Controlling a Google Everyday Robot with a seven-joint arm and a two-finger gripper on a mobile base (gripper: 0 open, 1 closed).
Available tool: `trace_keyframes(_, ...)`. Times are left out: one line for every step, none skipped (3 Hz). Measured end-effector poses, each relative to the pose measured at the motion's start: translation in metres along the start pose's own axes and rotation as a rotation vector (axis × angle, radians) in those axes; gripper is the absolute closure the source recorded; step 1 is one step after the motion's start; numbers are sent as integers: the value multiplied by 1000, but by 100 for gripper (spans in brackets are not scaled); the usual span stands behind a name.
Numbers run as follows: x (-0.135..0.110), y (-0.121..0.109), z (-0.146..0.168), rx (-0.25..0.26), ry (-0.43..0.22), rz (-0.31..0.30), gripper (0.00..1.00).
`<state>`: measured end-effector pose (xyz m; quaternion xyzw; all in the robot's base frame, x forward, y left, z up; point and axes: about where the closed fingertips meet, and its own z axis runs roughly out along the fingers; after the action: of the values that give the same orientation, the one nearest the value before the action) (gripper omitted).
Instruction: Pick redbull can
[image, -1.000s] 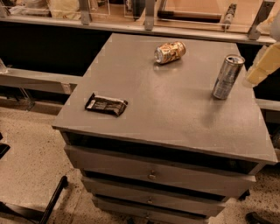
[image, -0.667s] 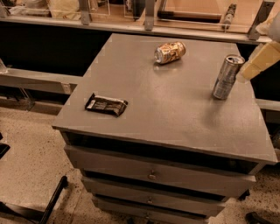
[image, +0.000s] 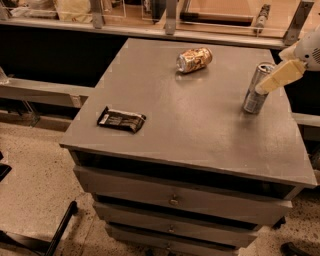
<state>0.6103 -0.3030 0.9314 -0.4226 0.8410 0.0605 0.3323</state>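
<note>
The redbull can (image: 256, 91), tall, slim and silver-grey with a shiny top, stands upright near the right edge of the grey cabinet top (image: 195, 125). My gripper (image: 274, 80) comes in from the right edge of the view, cream-coloured with a white arm part behind it. Its tip lies over the can's upper right side. I cannot tell whether it touches the can.
A shorter orange-gold can (image: 194, 59) lies on its side at the back middle of the top. A black snack bar wrapper (image: 121, 119) lies near the front left. Drawers (image: 175, 200) are below. A counter with metal posts (image: 170, 15) runs behind.
My gripper has moved left and down from the right edge until its tip overlaps the redbull can. The can and the other things have not moved.
</note>
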Motion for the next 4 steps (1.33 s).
trace_keyframes(0, 1, 4, -6, 1, 1, 42)
trace_keyframes(0, 2, 6, -10, 1, 1, 64)
trace_keyframes(-2, 3, 2, -44, -39, 32, 88)
trace_keyframes(-26, 12, -12, -106, -137, 42, 100)
